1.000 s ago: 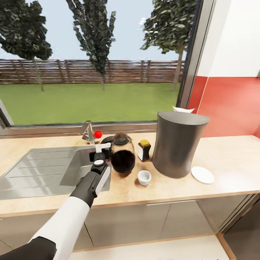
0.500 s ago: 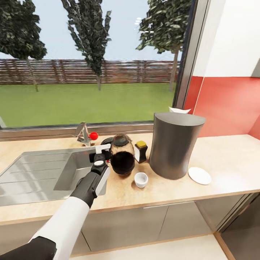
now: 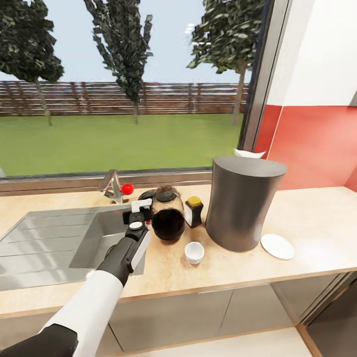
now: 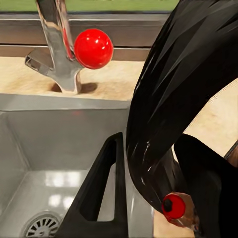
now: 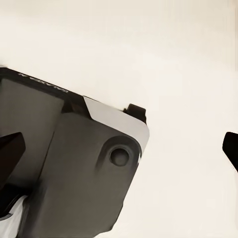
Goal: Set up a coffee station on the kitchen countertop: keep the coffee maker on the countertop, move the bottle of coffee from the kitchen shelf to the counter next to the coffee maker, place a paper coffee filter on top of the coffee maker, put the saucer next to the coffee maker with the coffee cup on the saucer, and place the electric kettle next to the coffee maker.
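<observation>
**Kettle still in hand by the coffee maker**

Your left gripper [image 3: 140, 204] is clenched around the black handle of the electric kettle [image 3: 167, 219], which is held above the countertop [image 3: 317, 218] to the left of the coffee maker [image 3: 241, 202]. This looks like the carrying step. Next, keep hold of the handle and go on carrying the kettle, clear of the coffee cup [image 3: 194, 252]. Right gripper's state: cannot tell.

Dark grey coffee maker [image 3: 245, 206], yellow-capped brown bottle of coffee [image 3: 194, 211], white coffee cup [image 3: 194, 252] and saucer [image 3: 277, 246], beige countertop [image 3: 317, 218].
</observation>
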